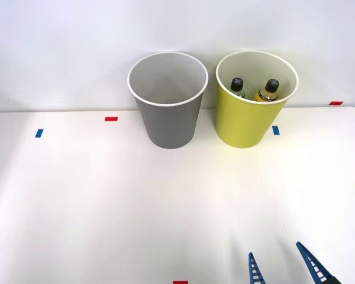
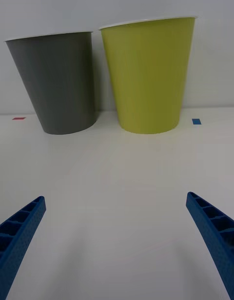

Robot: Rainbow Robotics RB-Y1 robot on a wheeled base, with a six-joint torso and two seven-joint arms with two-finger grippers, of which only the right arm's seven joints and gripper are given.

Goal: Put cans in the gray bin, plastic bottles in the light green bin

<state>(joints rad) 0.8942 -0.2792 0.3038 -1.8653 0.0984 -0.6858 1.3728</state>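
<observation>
The gray bin [image 1: 168, 97] [image 2: 57, 83] stands at the back of the white table, and its pale inside shows nothing in it. Right beside it stands the light green bin [image 1: 252, 100] [image 2: 148, 75]. Two plastic bottles with black caps stand inside it: one [image 1: 237, 86] on the left, and a yellowish-amber one [image 1: 268, 91] on the right. No cans are in view. My right gripper [image 1: 275, 259] [image 2: 116, 210] hovers open and empty near the table's front edge, well in front of the light green bin, its blue ribbed fingers [image 2: 212, 231] spread wide.
Small tape marks lie on the table: red ones [image 1: 110, 119] [image 1: 335, 103] [image 1: 180, 282] and blue ones [image 1: 38, 133] [image 1: 275, 130]. A white wall rises right behind the bins. Bare white tabletop [image 1: 106, 201] stretches between the bins and my gripper.
</observation>
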